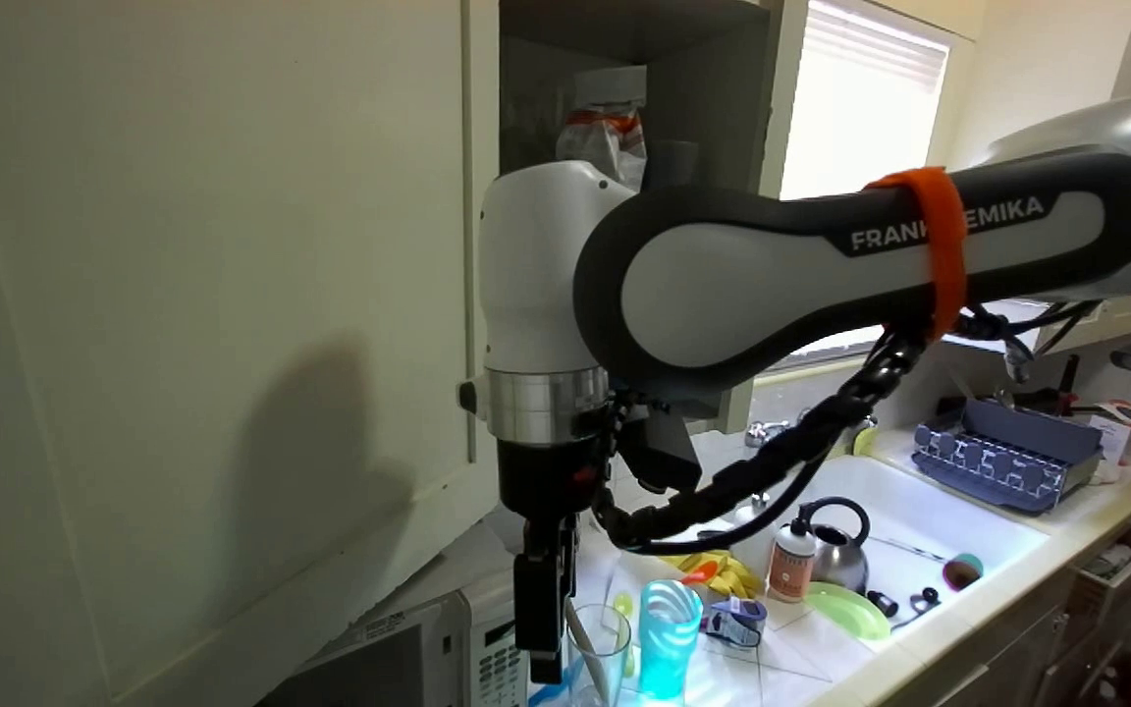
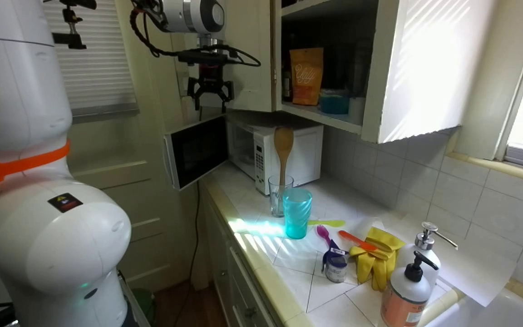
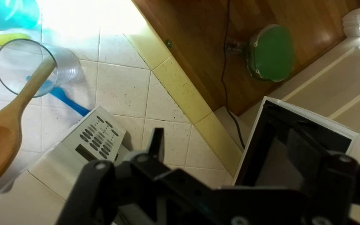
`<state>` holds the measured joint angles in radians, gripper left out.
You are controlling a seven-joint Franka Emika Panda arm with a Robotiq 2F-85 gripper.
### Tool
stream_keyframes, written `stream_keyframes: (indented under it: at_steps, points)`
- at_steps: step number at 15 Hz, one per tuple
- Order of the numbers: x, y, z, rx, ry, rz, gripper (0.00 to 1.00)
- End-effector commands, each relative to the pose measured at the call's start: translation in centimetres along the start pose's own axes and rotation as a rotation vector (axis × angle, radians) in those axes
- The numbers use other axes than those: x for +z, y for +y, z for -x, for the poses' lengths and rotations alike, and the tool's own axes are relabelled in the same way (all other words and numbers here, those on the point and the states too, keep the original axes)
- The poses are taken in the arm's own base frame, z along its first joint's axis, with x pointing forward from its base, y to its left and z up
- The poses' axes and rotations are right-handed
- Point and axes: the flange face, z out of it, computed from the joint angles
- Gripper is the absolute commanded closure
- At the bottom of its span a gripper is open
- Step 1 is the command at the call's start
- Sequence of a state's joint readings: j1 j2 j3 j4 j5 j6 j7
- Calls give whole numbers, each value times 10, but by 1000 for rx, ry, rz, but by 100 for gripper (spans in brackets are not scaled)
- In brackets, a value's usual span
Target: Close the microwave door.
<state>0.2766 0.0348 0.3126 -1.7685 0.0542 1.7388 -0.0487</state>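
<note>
The microwave (image 2: 304, 152) is a pale boxy appliance in the counter's back corner. Its door (image 2: 200, 152), with a dark window and white frame, stands wide open, swung out past the counter edge. Part of the microwave's front and keypad (image 1: 502, 663) shows low in an exterior view, cut off by the frame. In the wrist view the keypad side (image 3: 98, 137) is at left and the open door (image 3: 273, 156) at right. My gripper (image 2: 210, 105) points down, open and empty, above the door's top edge; it also shows edge-on (image 1: 546, 638). In the wrist view the fingers (image 3: 228, 140) are spread, one overlapping the door.
An open white cupboard door (image 1: 212, 295) (image 2: 250, 68) hangs beside the arm, above the microwave; it also shows behind the gripper. A glass (image 2: 276, 200) with a wooden spoon (image 2: 284, 145) and a cyan cup (image 2: 297, 213) stand near the microwave. A cord (image 3: 225, 78) hangs below the door.
</note>
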Motion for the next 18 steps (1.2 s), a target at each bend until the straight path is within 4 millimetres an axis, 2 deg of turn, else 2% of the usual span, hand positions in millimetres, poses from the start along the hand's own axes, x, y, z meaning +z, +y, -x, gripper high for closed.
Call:
stream_keyframes:
  at_steps: [1,5,6,7,10,16,18]
  points:
    - [11,-8,-26,-152,-6,25,0]
    - [23,-33,-66,-354,1,80,0]
    - [26,-42,-75,-402,6,96,8]
    - [29,-50,-83,-450,7,111,25]
    - [29,-81,-103,-598,23,142,51]
    - [21,-141,-120,-888,64,171,95]
    - [20,-160,-121,-966,80,184,100]
